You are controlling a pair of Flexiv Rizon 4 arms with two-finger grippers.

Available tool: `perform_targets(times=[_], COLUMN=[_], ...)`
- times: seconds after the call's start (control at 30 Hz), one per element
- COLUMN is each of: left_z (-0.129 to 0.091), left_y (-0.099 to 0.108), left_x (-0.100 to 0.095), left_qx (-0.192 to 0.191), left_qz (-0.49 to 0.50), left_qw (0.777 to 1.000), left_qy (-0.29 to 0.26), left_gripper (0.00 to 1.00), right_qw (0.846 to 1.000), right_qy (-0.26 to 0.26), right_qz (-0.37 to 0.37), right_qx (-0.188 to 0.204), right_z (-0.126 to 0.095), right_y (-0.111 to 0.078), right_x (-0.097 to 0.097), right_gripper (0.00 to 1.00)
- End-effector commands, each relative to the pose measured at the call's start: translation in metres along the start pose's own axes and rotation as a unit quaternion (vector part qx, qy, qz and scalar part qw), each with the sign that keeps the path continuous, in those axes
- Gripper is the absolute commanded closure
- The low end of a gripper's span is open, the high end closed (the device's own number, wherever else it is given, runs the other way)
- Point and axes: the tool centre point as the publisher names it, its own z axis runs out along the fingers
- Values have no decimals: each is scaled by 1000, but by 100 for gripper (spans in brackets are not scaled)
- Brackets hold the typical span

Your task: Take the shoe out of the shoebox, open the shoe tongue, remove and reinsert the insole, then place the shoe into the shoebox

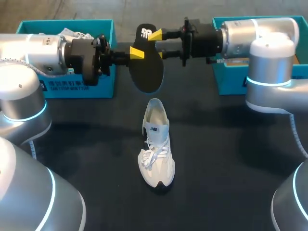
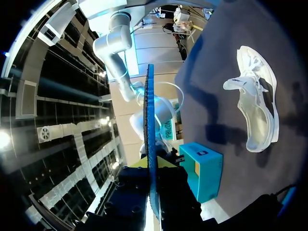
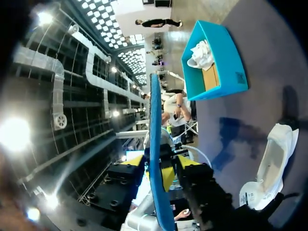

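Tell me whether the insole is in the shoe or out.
Out: left gripper and right gripper hold the black insole in the air, clear of the shoe.

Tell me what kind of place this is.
Probably a robot test bench for shoe handling: a black table bearing a white lace-up sneaker and teal cardboard shoeboxes, with the left pincer and right pincer both holding a black foam insole.

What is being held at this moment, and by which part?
The black insole, in the air between both arms: the left gripper pinches its side edge near the middle, the right gripper the end with the logo.
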Motion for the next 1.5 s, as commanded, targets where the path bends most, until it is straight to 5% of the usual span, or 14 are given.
perform_targets(times=[0.03, 0.6, 1.37, 1.5], left_z=[-7, -22, -21, -23], left_y=[-1, -2, -2, -3], left_x=[0, -12, -12, -14], left_qx=[2, -7, -7, 7], left_qz=[-1, 8, 4, -56], left_qw=[1000, 1000, 1000, 998], left_qy=[-4, -20, -19, -29], left_gripper=[100, 100, 100, 100], right_qw=[1000, 995, 996, 996], right_qy=[-2, -25, -27, -27], right_qz=[-17, -90, -86, -86], right_qx=[-2, -19, -21, -21], right_z=[-28, -120, -123, -123], right_y=[-17, -58, -58, -58], right_x=[0, -9, -9, -9], right_gripper=[0, 0, 0, 0])
